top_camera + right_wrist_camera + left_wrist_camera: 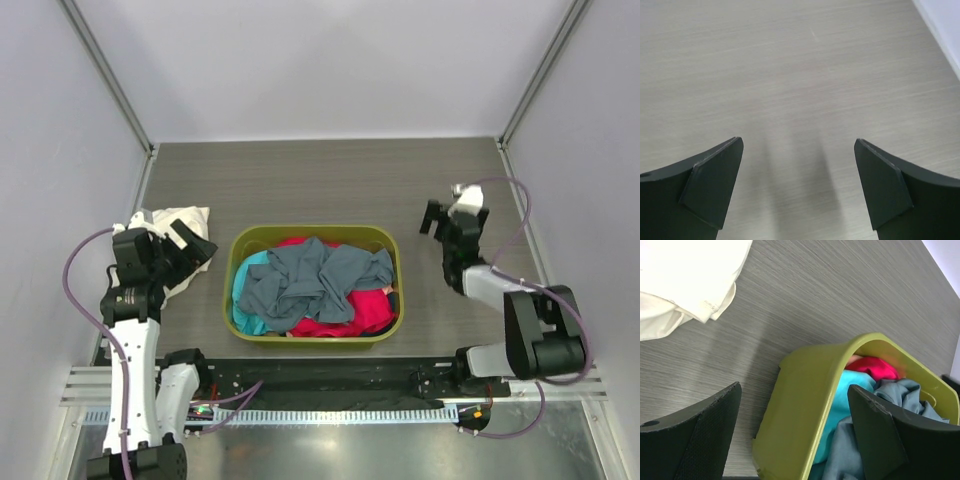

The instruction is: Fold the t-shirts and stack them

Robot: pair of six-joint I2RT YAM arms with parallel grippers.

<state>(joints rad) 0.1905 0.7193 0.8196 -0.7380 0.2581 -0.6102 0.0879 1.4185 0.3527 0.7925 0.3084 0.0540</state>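
Observation:
A cream t-shirt lies loosely folded on the table at the left; it also shows in the left wrist view. A slate grey-blue t-shirt lies crumpled on top in the olive-green basket, over a teal t-shirt and a red-pink t-shirt. My left gripper is open and empty, above the table between the cream shirt and the basket's left wall. My right gripper is open and empty over bare table, right of the basket.
The basket stands in the middle of the grey wood-grain table. White walls close the table at the back and both sides. A black rail runs along the near edge by the arm bases.

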